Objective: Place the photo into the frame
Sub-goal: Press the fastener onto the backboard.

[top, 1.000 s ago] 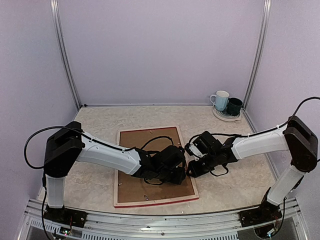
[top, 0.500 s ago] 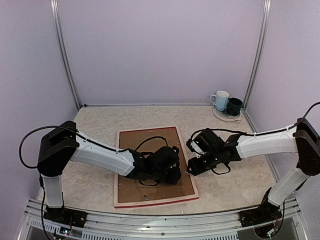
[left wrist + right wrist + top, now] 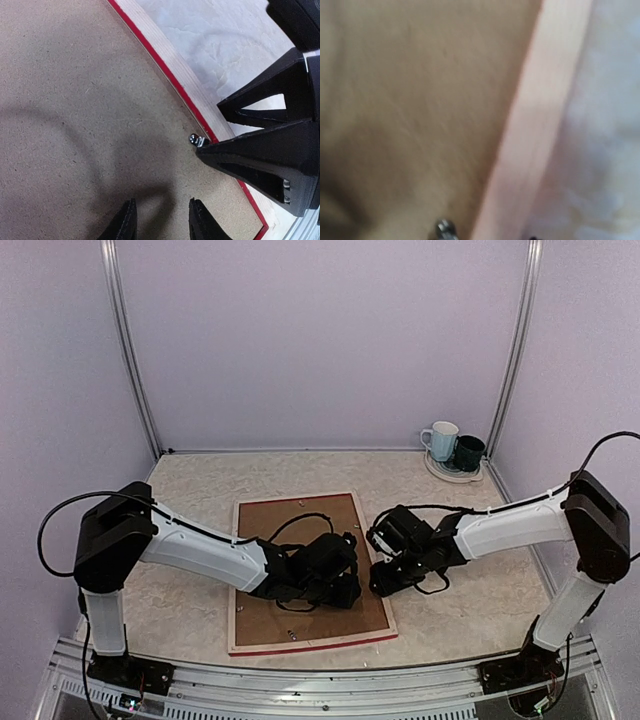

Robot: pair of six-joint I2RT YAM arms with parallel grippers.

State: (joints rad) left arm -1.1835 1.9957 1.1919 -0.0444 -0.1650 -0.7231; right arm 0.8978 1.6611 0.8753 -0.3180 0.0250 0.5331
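**Just at the tab: right arm works the frame's right rail**

Face down on the table (image 3: 220, 40), the frame (image 3: 159, 50) lies nearer the near edge than the far one, with its long sides running from near to far. A brown backing board (image 3: 75, 100) fills its opening. The photo itself cannot be seen; my guess is that it sits under that board.

The next move turns on a small metal tab (image 3: 194, 140) on the right long rail, toward the frame's near-right corner. The right gripper (image 3: 380, 582) reaches in from the table's right side. Its two fingers stand apart with nothing between them, and the tip of the lower one touches the tab. The right wrist view is blurred and shows only board, pale rail and the tab low in the picture.

The left gripper (image 3: 162, 207) hangs over the board just inward of that tab, its fingers a narrow gap apart and empty. From there it looks placed to press the board flat.

The right arm is the nearer one to the tab. Turning it inward over the board's edge, across the rail rather than along it, seems to be the step in hand.
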